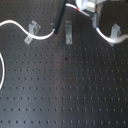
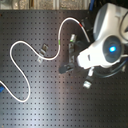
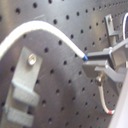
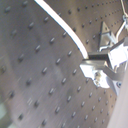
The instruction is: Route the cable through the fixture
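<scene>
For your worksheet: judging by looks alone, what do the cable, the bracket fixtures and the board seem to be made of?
Cable: likely plastic-sheathed cord; smooth, white, bends freely.
Bracket fixtures: probably brushed metal; grey, dull sheen, screw head showing.
Board: seemingly matte black-coated metal; regular hole grid.

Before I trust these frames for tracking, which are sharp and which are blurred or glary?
First exterior view: soft, the long thin white cable overexposed. Second exterior view: clearer, but the white arm housing glares. First wrist view: the grey metal bracket up close is blurred. Second wrist view: streaky black perforated board.
</scene>
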Available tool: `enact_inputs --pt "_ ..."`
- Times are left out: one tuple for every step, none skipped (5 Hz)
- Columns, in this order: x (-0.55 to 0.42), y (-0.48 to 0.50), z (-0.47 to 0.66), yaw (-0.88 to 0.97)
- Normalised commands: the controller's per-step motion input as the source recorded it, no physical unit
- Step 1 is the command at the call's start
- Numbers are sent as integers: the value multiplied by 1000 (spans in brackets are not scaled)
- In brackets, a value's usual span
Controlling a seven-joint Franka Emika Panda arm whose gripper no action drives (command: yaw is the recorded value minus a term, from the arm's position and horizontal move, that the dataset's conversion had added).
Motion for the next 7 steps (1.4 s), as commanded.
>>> enact_inputs --pt "11 -629 -16 0" --pt "106 -399 -185 -3" --pt "151 -326 -277 -177" --pt "116 -238 -318 -223" --pt "77 -346 -150 -477" --pt "-6 -181 -83 -563" --pt "-83 112 0 -309"
